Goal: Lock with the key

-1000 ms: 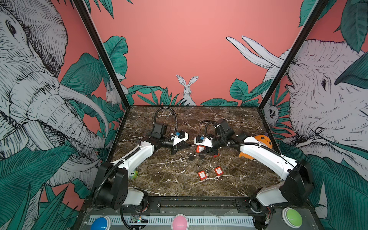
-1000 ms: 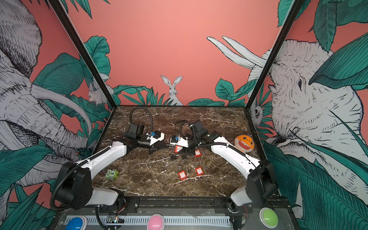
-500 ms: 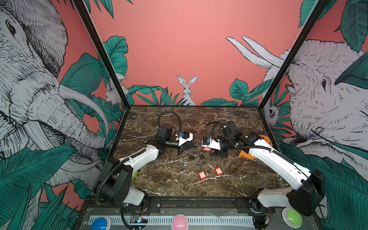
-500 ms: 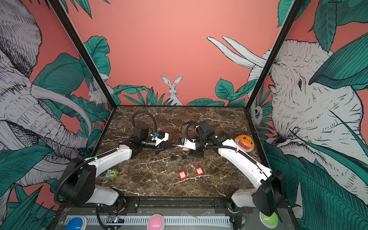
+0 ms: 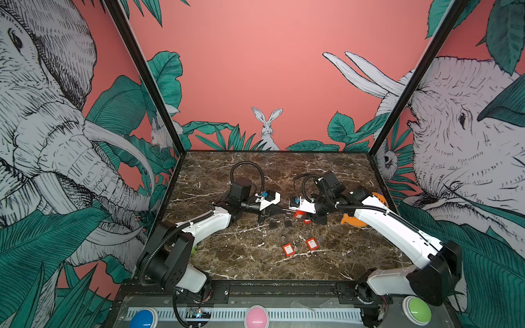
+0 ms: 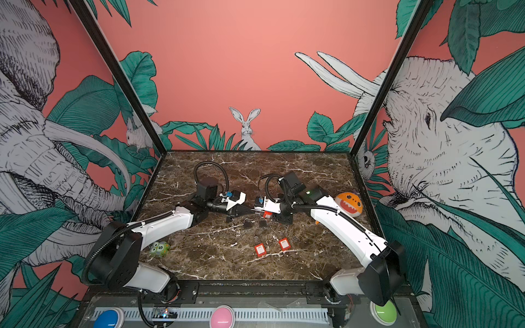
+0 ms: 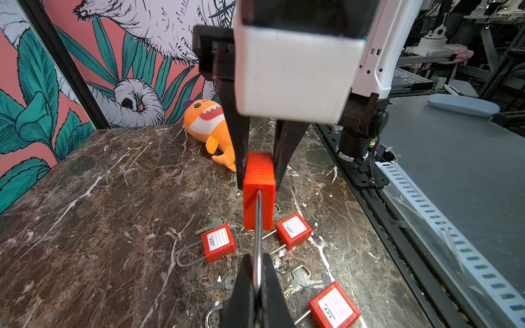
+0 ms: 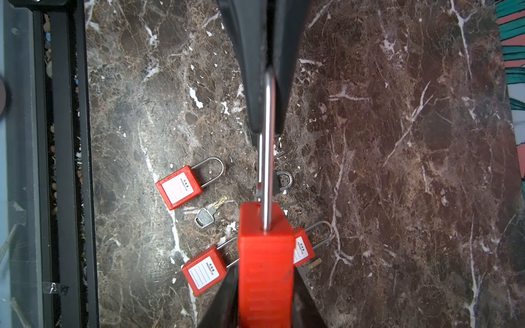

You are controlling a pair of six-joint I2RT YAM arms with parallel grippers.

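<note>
A red padlock [image 7: 259, 193] hangs in the air at mid-table between both grippers. My left gripper [image 7: 257, 261] is shut on its steel shackle [image 8: 267, 156]. My right gripper [image 8: 265, 272] is closing on the red body [image 8: 265, 255], one finger on each side. In both top views the two grippers meet tip to tip, the left [image 5: 284, 211] against the right [image 5: 298, 213]. Neither gripper holds a key. A silver key [image 8: 203, 218] lies on the marble below the padlock, and two smaller keys [image 7: 225, 284] [image 7: 211, 225] lie near it.
Three more red padlocks [image 7: 218, 242] [image 7: 294, 230] [image 7: 334, 308] lie on the marble under the grippers. Two small dark padlocks [image 5: 273, 223] [image 5: 288, 221] sit close by. An orange shark plush [image 6: 349, 204] is at the right wall and a green toy [image 6: 159, 248] by the left arm.
The left gripper has carried the padlock to the right, toward the middle. The right gripper's jaws are closing onto the padlock's red body.
</note>
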